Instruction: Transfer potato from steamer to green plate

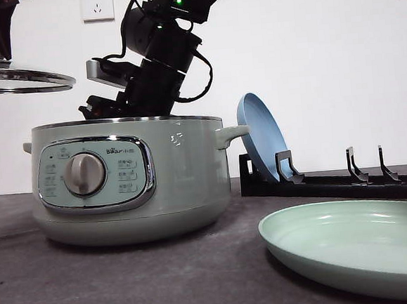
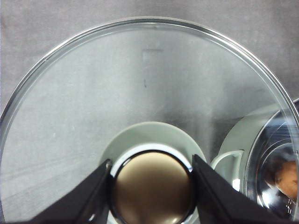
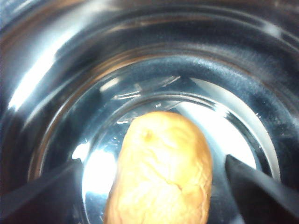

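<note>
While our right gripper (image 3: 154,196) straddles the potato (image 3: 161,172) with jaws spread, we judge it firm, matte; grip mid-body. Left gripper (image 2: 152,186) clamps the lid knob (image 2: 152,186).

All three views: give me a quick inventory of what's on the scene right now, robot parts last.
steamer: 1, pale sage green with a silver dial, left on the table, lid off
glass lid: 1, clear with a metal rim and brown knob, held up in the air left of the steamer
potato: 1, orange-brown, on the shiny bottom inside the steamer
green plate: 1, pale mint, on the table front right
blue plate: 1, standing on edge in the rack
dish rack: 1, black, behind the green plate
table: 1, dark grey
left gripper: 1, black, shut on the lid knob
right gripper: 1, black, open, fingers either side of the potato, apart from it
</note>
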